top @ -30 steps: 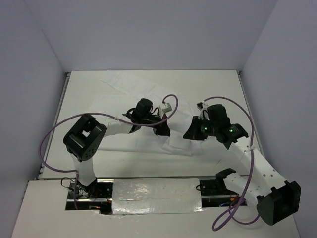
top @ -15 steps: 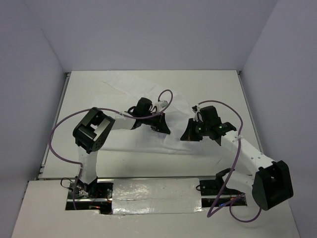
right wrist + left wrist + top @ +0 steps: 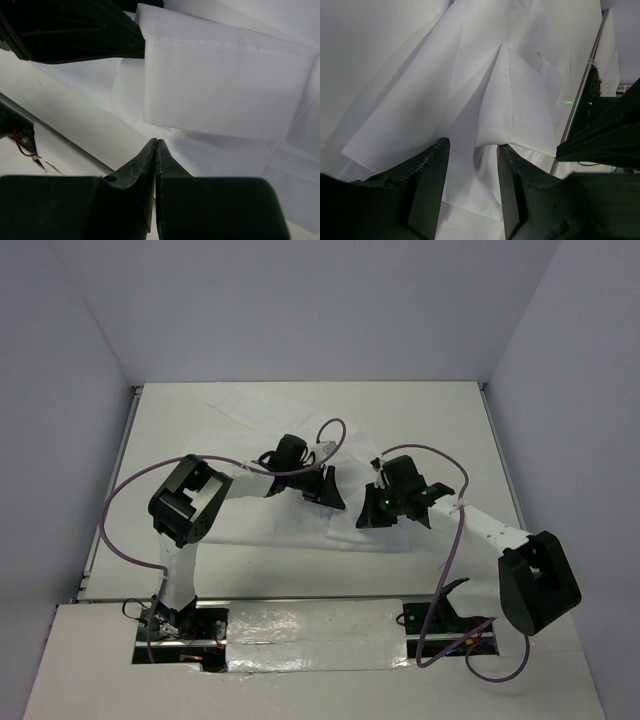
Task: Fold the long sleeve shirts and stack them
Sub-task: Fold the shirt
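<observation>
**Between the claws, a fold half made**

Under and ahead of the left claw point(image 3: 472, 146), the long sleeve shirt point(image 3: 470, 85) lies wrinkled on the table point(image 3: 455, 420). That claw is released, jaws apart, with a raised seamed flap just beyond them. The right claw point(image 3: 156, 142) is clenched, its tips at a cloth edge; whether it pinches a layer, I cannot tell. The next move likely calls for carrying the flap across and flattening it.

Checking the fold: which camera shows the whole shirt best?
Top external: nearly all of the shirt shows, spread on the table. Both wrist views show only close-up folds and a stitched hem.
</observation>
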